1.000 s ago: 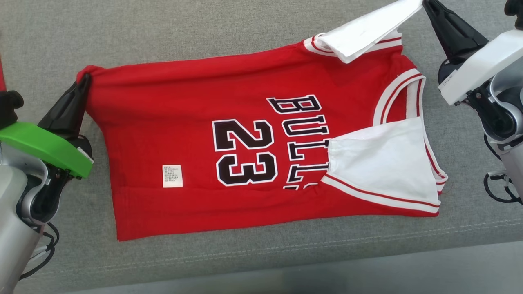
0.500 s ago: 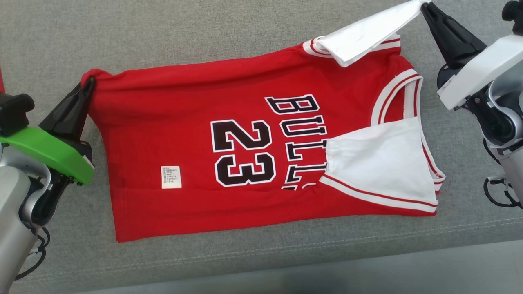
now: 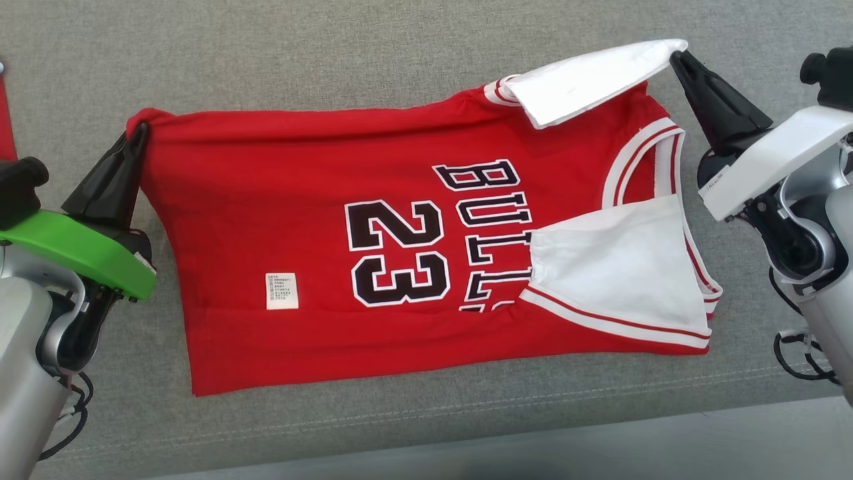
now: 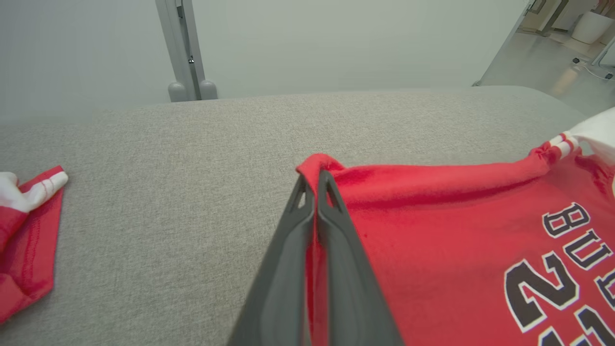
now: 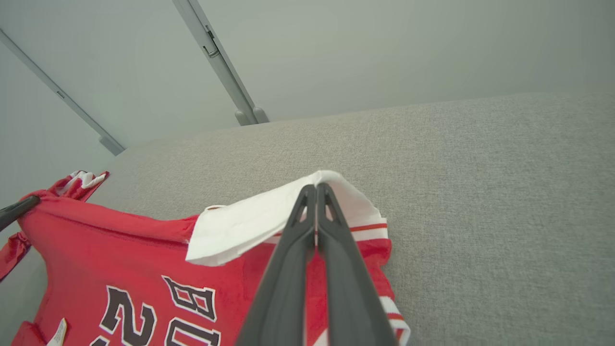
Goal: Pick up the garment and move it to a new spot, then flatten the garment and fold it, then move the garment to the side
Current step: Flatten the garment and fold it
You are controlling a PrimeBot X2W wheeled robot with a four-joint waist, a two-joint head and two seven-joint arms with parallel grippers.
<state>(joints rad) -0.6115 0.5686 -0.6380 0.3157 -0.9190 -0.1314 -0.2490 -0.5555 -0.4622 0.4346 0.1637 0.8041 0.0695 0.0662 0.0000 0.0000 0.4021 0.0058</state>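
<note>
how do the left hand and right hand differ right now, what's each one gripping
The left hand pinches a red corner at the hem end of the jersey; the right hand pinches a white turned-over flap at the shoulder end. The left hand sits on a green mount, the right hand on a white mount. Both have dark fingers and are shut on the same jersey.

I count two bits of red clothing on the one grey cushion point(image 3: 333, 53): one jersey point(image 3: 300, 267) spread across the middle, and one crumpled red-and-white piece point(image 4: 24, 240) by the left edge. Two grippers, the left gripper point(image 3: 138, 133) and the right gripper point(image 3: 676, 57). One white label point(image 3: 282, 291).
</note>
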